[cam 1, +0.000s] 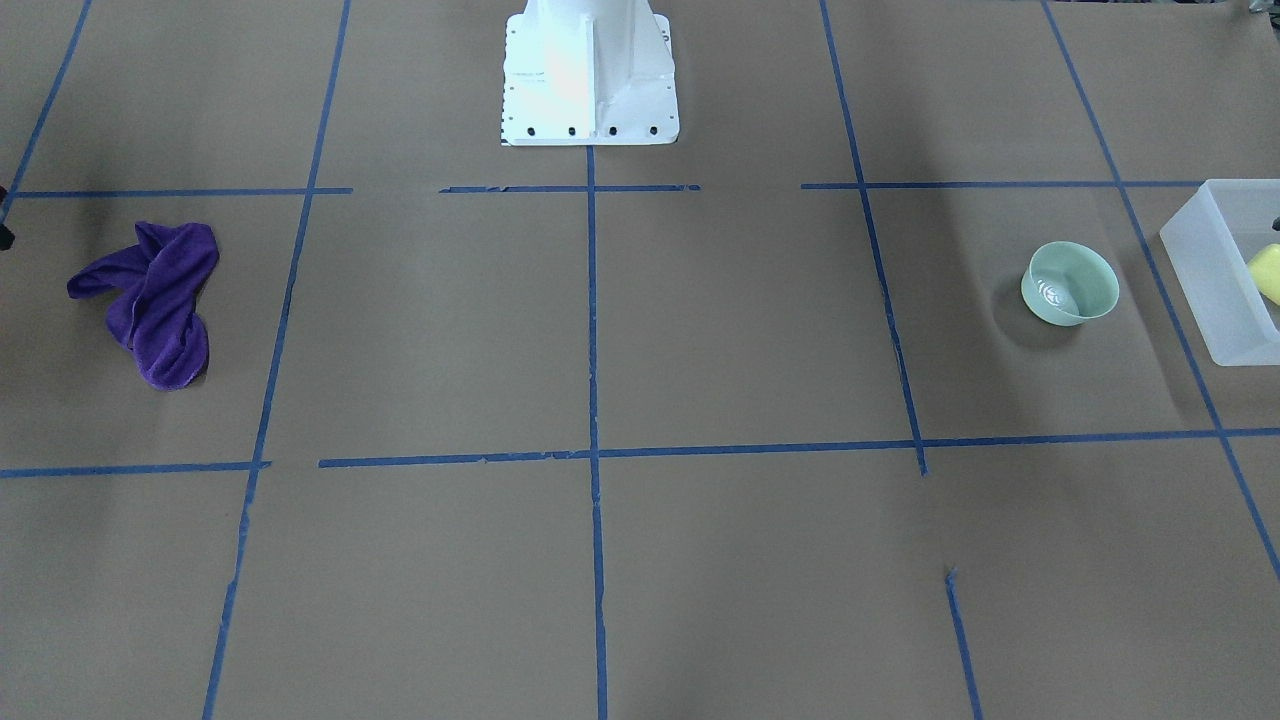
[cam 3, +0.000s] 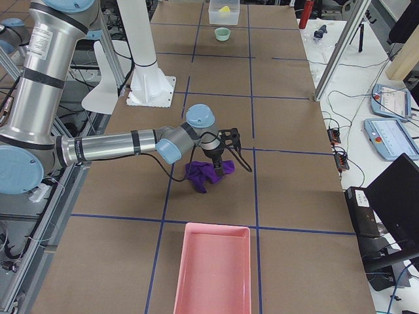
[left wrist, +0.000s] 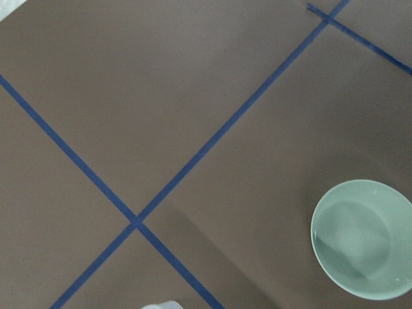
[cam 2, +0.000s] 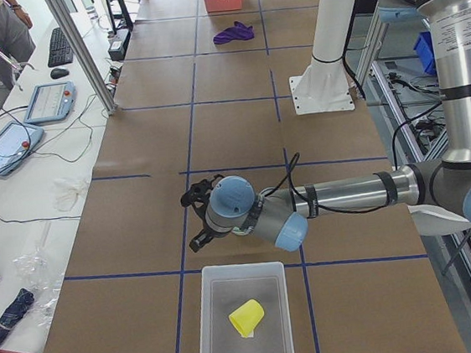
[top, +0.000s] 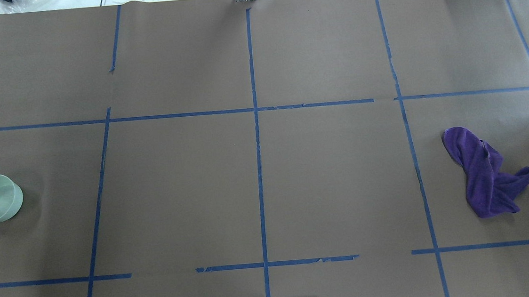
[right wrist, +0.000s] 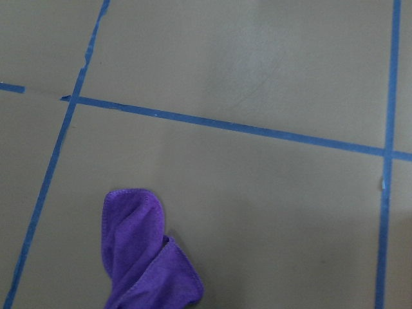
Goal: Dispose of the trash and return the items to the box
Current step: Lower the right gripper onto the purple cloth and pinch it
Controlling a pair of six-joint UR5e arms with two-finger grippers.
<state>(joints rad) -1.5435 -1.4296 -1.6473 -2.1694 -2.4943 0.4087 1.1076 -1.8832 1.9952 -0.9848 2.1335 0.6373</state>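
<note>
Shows the bowl (cam 1: 1069, 284) upright and empty on the table (cam 1: 700, 330) at the robot's left end, just beside the box (cam 1: 1215, 290) but apart from it. Already holds the cup (cam 2: 247, 318), tipped on its side on the box floor. Leaves the bowl, by the look of it, as the item to put away.

Places the left gripper (cam 2: 198, 218) above the table close to the bowl and on the side away from the robot's base. In the left wrist view, sets the bowl low and to the right, so probably off to one side of the fingers, not straight beneath them. No long axis to match: round, so any line over the rim serves. The gripper is open.

Reaches out low and nearly level with the left forearm, wrist turned toward the table. Clearly the nearer arm. Puts the right gripper (cam 3: 226, 147) well apart at the other end, hanging over the purple cloth (cam 3: 206, 173) near a pink tray (cam 3: 213, 275). It is open too.
</note>
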